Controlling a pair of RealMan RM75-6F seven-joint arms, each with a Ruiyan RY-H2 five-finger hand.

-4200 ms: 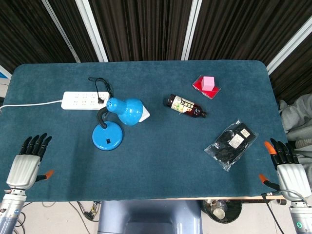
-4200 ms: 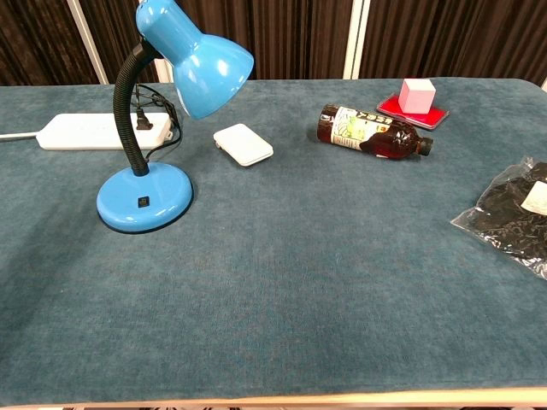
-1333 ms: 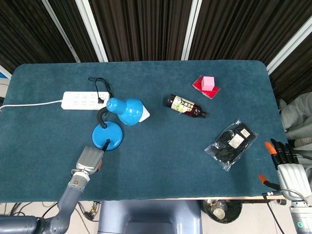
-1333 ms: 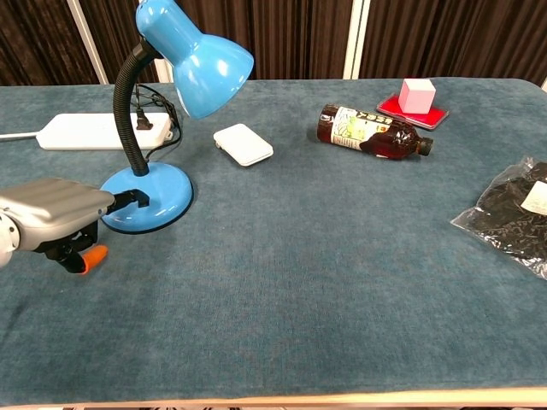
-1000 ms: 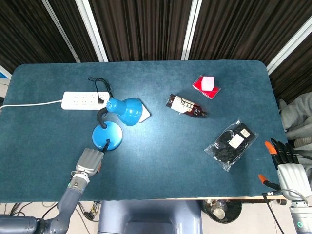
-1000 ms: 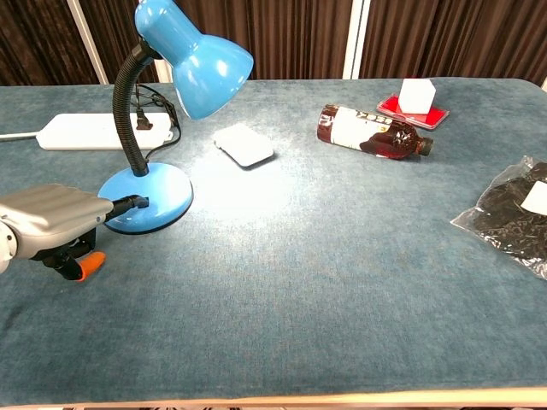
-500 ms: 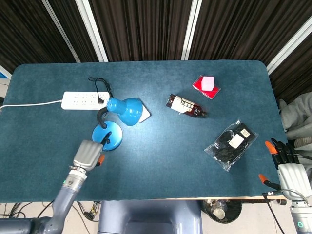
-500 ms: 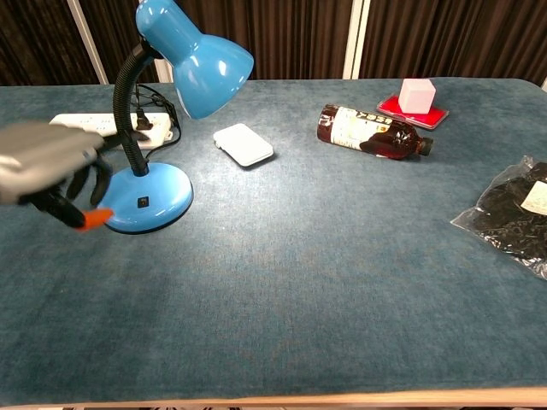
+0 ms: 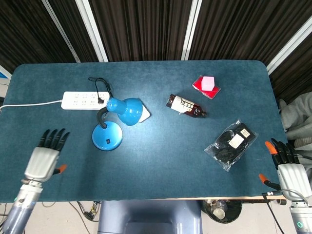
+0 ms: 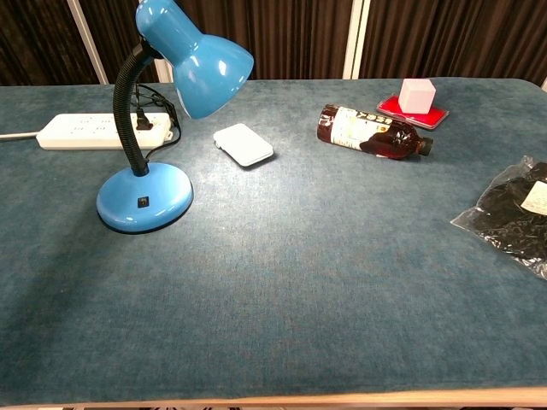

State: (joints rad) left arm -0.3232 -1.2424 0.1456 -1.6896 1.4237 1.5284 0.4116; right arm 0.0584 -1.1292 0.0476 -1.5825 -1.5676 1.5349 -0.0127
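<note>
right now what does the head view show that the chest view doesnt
Only the head view shows the left robot hand, open and flat left of the blue lamp, and the right robot hand, open by the table's right edge. Only the chest view shows the whole white pad, which the lamp shade mostly hides from above. Both show the lamp, power strip, bottle, pink block and black bag.

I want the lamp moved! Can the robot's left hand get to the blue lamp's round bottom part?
Probably yes. The left hand is open near the table's front edge, and only bare cloth lies between it and the lamp base.
</note>
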